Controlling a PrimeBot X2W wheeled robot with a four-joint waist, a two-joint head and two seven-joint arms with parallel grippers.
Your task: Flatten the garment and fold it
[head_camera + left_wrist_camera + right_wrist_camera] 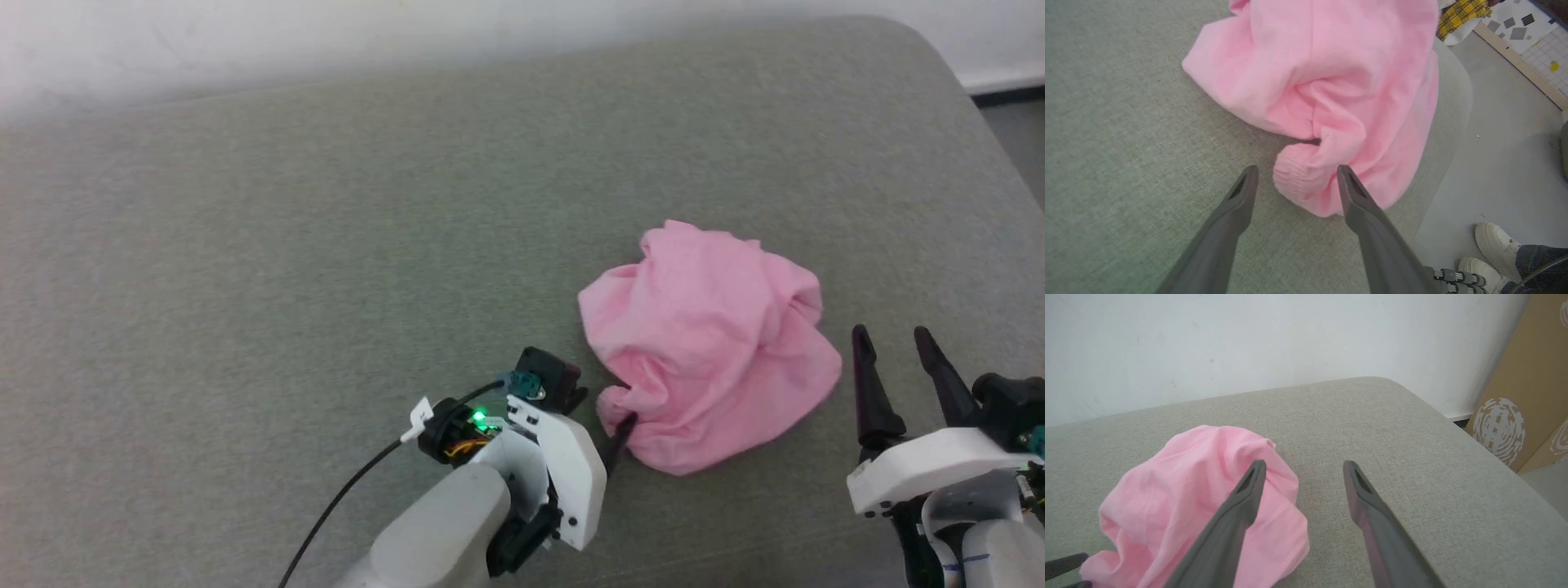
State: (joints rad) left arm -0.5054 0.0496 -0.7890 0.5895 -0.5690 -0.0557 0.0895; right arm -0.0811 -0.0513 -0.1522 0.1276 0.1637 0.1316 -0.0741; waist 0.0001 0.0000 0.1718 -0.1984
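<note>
Looking down on a grey fabric-covered counter (326,245) bearing a crumpled light pink garment (710,351), heaped right of centre. Holding the left jaws open at the heap's near-left edge, straddling its gathered elastic cuff (1300,179). Holding the right jaws open and empty, just beside the heap's right edge.

surface: grey-green fabric cushion (326,245) | on it: crumpled pink garment (702,343)

Wrinkled, soft cloth garment (706,343) on a matt, coarse-woven fabric cushion (326,245).
</note>
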